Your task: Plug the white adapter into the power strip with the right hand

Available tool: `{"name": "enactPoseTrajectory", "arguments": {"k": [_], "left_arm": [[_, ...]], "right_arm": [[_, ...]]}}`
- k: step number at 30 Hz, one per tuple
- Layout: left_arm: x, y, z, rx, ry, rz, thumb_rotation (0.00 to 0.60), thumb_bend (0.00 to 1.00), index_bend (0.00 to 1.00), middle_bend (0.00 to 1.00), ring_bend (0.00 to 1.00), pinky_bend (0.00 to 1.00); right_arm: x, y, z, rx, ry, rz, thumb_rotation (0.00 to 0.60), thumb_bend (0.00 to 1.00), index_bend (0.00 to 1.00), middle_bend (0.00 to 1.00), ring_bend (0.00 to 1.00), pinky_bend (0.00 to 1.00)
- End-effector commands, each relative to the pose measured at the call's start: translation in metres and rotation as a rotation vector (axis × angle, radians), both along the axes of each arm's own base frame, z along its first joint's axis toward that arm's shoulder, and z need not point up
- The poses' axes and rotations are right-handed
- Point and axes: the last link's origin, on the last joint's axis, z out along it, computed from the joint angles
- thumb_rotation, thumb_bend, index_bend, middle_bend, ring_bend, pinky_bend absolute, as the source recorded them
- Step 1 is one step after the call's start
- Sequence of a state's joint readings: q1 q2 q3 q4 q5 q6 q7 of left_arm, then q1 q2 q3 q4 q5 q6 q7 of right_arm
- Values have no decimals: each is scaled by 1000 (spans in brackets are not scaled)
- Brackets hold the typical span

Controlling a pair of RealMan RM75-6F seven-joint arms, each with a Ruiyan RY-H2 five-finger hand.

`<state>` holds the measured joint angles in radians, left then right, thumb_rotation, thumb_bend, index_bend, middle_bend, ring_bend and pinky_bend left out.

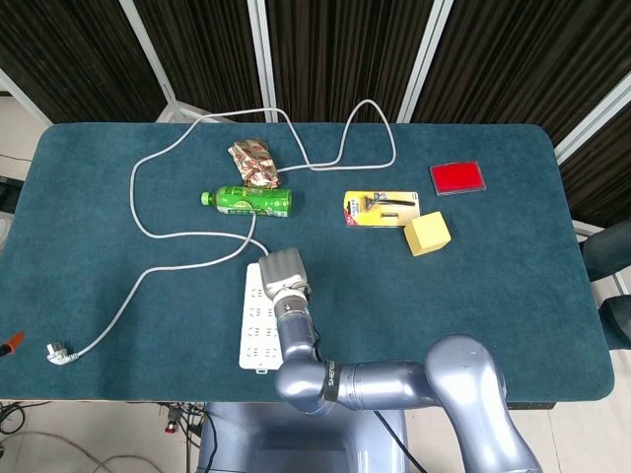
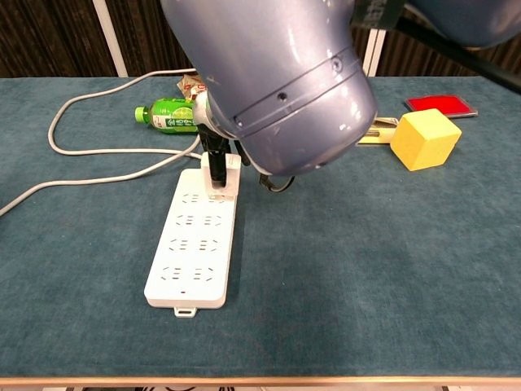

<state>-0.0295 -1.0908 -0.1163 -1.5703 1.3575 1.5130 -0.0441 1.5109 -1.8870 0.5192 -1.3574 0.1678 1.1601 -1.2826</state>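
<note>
The white power strip (image 1: pixel 256 333) (image 2: pixel 194 252) lies near the table's front edge, its grey cable (image 1: pixel 148 232) looping back to a loose plug (image 1: pixel 59 352) at the front left. My right hand (image 1: pixel 284 272) (image 2: pixel 215 151) hangs over the strip's far end and grips the white adapter (image 2: pixel 232 173) with dark fingers (image 2: pixel 215 167). The adapter stands upright and sits low on the farthest sockets; whether its pins are in cannot be made out. My large grey right arm (image 2: pixel 277 73) hides the hand's upper part. The left hand is in neither view.
Behind the strip lie a green bottle (image 1: pixel 248 201) (image 2: pixel 168 114) and a snack packet (image 1: pixel 253 162). To the right are a razor pack (image 1: pixel 381 208), a yellow cube (image 1: pixel 427 234) (image 2: pixel 424 138) and a red box (image 1: pixel 457 177) (image 2: pixel 440 103).
</note>
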Motion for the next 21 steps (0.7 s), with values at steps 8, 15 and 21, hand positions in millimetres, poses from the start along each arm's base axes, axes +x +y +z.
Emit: {"name": "enactPoseTrajectory", "arguments": {"k": [8, 15, 21], "left_arm": [[0, 0, -1, -1, 3, 2, 600, 84, 210, 0, 0, 0], [0, 0, 0, 2, 1, 3, 600, 84, 210, 0, 0, 0], [-1, 0, 0, 3, 2, 6, 600, 84, 210, 0, 0, 0]], "right_arm": [[-2, -1, -3, 1, -1, -1, 600, 603, 632, 566, 580, 390], [-2, -1, -4, 1, -1, -1, 600, 602, 632, 566, 580, 390], [-2, -2, -4, -3, 1, -2, 600, 602, 632, 566, 579, 391]]}}
